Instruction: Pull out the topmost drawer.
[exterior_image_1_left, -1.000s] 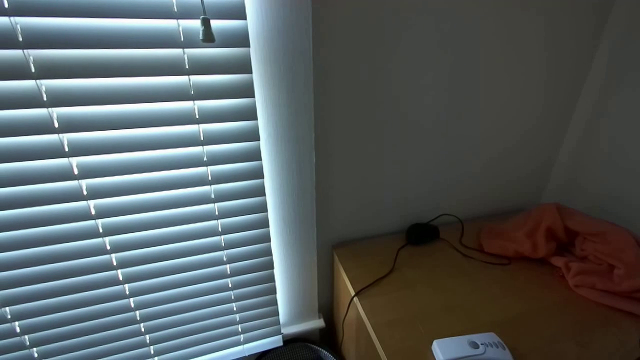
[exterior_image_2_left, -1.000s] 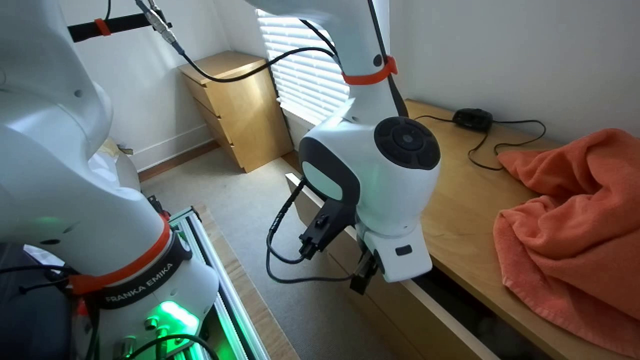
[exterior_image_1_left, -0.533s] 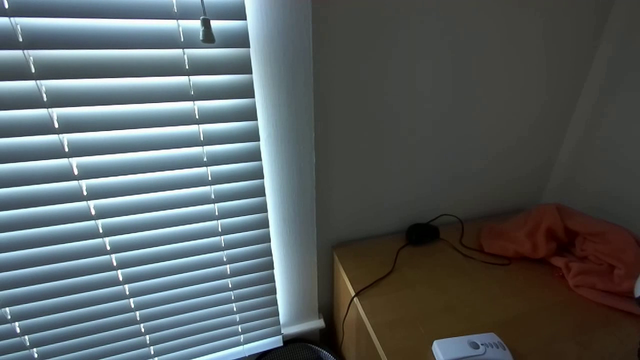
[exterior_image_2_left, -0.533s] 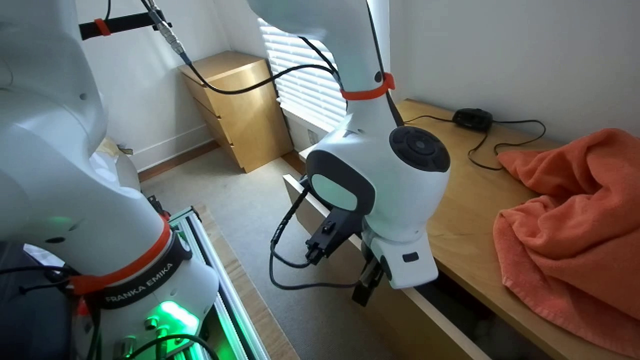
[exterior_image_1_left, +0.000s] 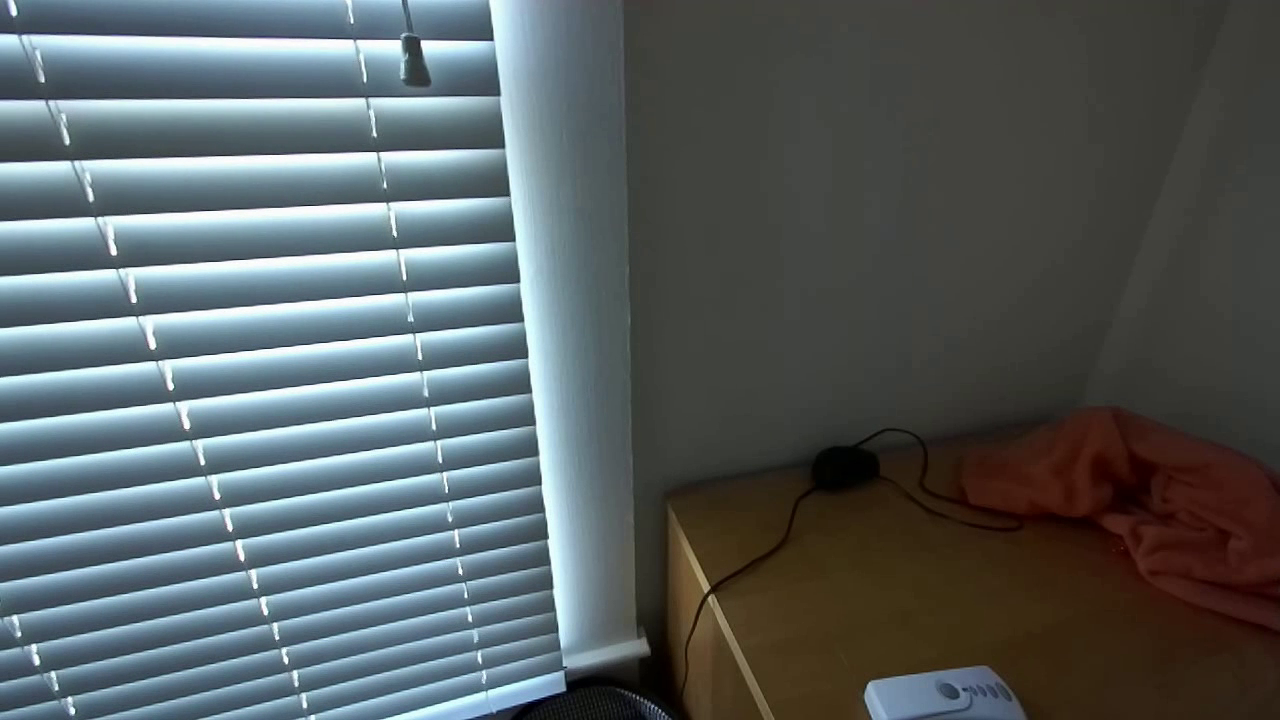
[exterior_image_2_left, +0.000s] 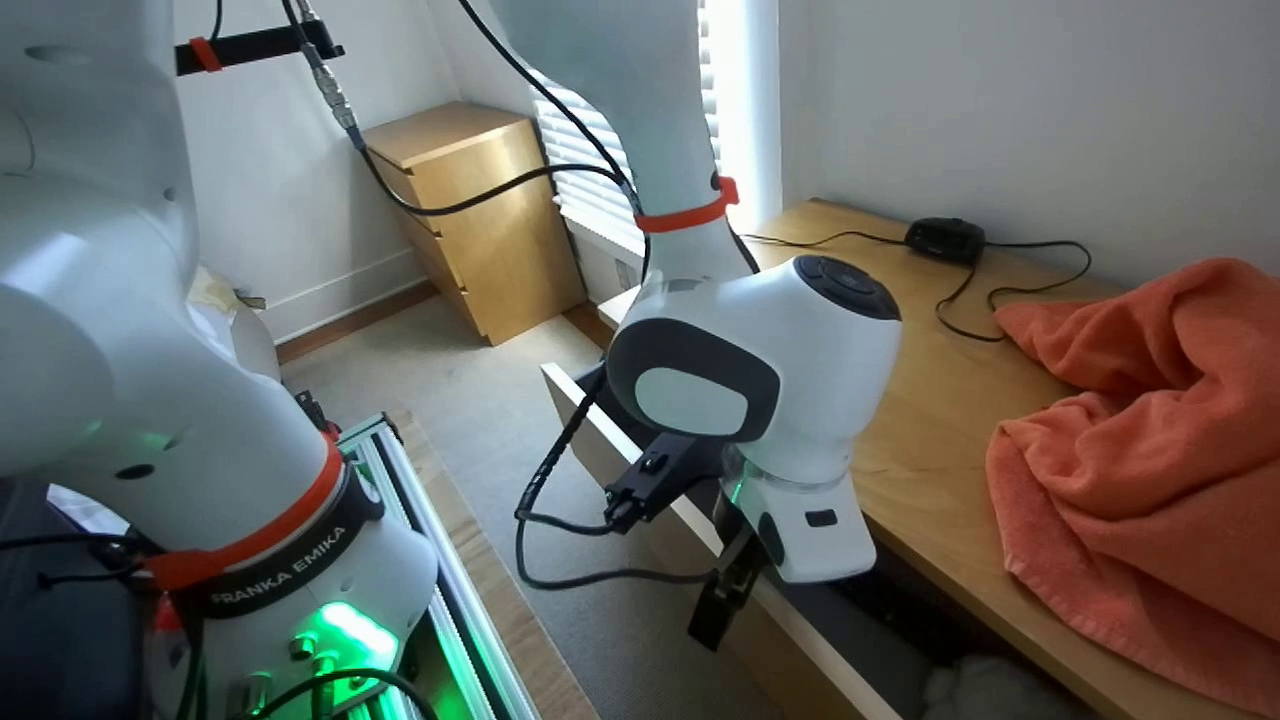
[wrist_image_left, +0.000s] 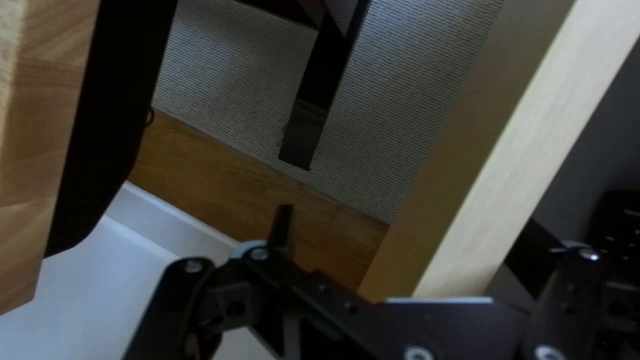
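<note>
- Drawer (wrist_image_left: 532, 150): the dresser's (exterior_image_2_left: 930, 440) top one by its place, partway out, a dark gap behind its front (wrist_image_left: 452, 170). Pull looks well under way; how much travel is left, can't judge.
- Gripper (wrist_image_left: 408, 217): fingers (wrist_image_left: 284, 227) spread wide astride the front, one outside, one inside. You're not clamping: space shows between the outer one and the wood.
- No handle in sight, so the inner finger presumably serves you as a hook. Whether it touches the wood, can't tell; should it ride up over the rim, you'd likely lose the pull.
- In the gap: something grey (exterior_image_2_left: 990, 692), too dim to name.
- Table (wrist_image_left: 45, 110): carpet (wrist_image_left: 240, 75) shows between it and the front, so you probably have room to draw further.
- Towel (exterior_image_2_left: 1130, 470) and black box (exterior_image_2_left: 945, 240): on the dresser top in both exterior views, apart from the drawer. Neither should hinder you.
</note>
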